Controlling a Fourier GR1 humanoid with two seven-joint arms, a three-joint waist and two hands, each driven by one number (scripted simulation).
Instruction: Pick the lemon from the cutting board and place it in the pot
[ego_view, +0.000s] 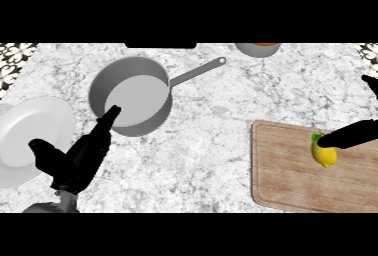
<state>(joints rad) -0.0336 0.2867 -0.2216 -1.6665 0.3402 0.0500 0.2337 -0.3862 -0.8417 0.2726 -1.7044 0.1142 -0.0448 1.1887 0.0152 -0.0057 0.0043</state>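
Right hand (353, 135) comes in from the right edge with its fingers spread and straight, grasping nothing. One dark finger lies across the stem end of the lemon, and another shows higher up at the edge, well apart from the first. Left hand (77, 157) rises from the lower left, also released, with its fingers stretched out straight and its thumb held out to the side.

Under both hands spreads the grey-white marbled counter (214, 115). A wooden cutting board (295, 180) lies beneath the right hand, running off the right edge. A white plate (33, 130) sits just left of the left hand, and the thumb overlaps the plate's rim in this view. Beyond the left fingertips stands the grey pot (122, 65), shallow and tilted-looking, with its pale floor showing in full. The fingertips overlap its near rim, and its long handle (196, 72) points away toward the upper right.

The lemon (325, 156) rests on the board, directly below the right hand's reaching finger, with a green leaf at its top. Far ahead, between the hands, a small grey cup (257, 50) with an orange-brown inside is cut by the upper edge.
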